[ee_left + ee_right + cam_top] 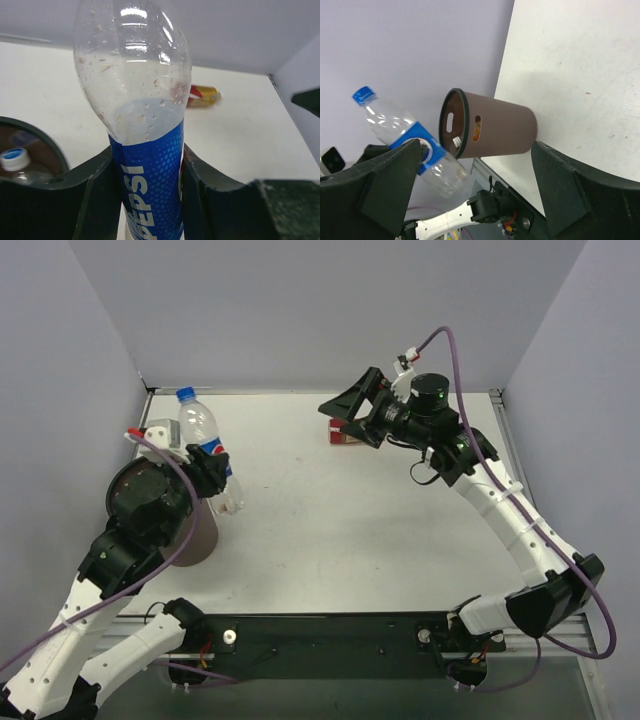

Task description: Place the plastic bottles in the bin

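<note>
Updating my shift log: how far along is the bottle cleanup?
Done: at least one capped bottle lies inside the bin. In hand: the left claw grips the Pepsi bottle near the bin, not yet dropped in. Left: the red-and-yellow can lies on the table by the far wall, the open right claw close to it.

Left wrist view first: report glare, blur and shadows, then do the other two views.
Left wrist: bright glare streaks the clear top of the Pepsi bottle; the red-and-yellow can behind is soft. Right wrist: the bin throws a faint shadow on the table. Top external: even light, no glare.
</note>
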You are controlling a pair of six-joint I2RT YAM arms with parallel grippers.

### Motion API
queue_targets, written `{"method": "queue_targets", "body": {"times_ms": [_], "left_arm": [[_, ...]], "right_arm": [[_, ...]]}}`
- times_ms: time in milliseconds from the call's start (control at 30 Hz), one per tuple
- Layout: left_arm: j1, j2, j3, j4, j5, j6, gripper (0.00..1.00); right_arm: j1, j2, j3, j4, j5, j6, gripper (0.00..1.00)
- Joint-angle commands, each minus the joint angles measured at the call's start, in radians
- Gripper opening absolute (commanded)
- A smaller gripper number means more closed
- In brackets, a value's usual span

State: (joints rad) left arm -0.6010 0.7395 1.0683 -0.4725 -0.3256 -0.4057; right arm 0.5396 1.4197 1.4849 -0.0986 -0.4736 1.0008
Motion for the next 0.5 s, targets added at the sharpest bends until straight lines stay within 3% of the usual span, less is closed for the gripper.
{"method": "queue_targets", "body": {"times_ms": [0,100,300,467], "left_arm": [[0.003,-0.031,0.076,-0.041,-0.392,0.120,0.14],[0.003,-0.031,0.048,-0.023,-0.617,0.165,0.14],[0.003,-0.008,-0.046,0.084,-0.918,0.209,0.14],[0.009,0.041,-0.091,0.186,-0.975,0.274,0.14]], "right_arm": [[-0.009,-0.083,-0.063,-0.041,0.055,-0.074,0.86],[-0.010,-0.105,-0.096,-0.064,0.055,-0.099,0.86],[-0.016,-0.153,-0.175,-0.072,0.066,-0.125,0.86],[-0.015,-0.162,-0.207,-0.072,0.061,-0.136,0.86]]}}
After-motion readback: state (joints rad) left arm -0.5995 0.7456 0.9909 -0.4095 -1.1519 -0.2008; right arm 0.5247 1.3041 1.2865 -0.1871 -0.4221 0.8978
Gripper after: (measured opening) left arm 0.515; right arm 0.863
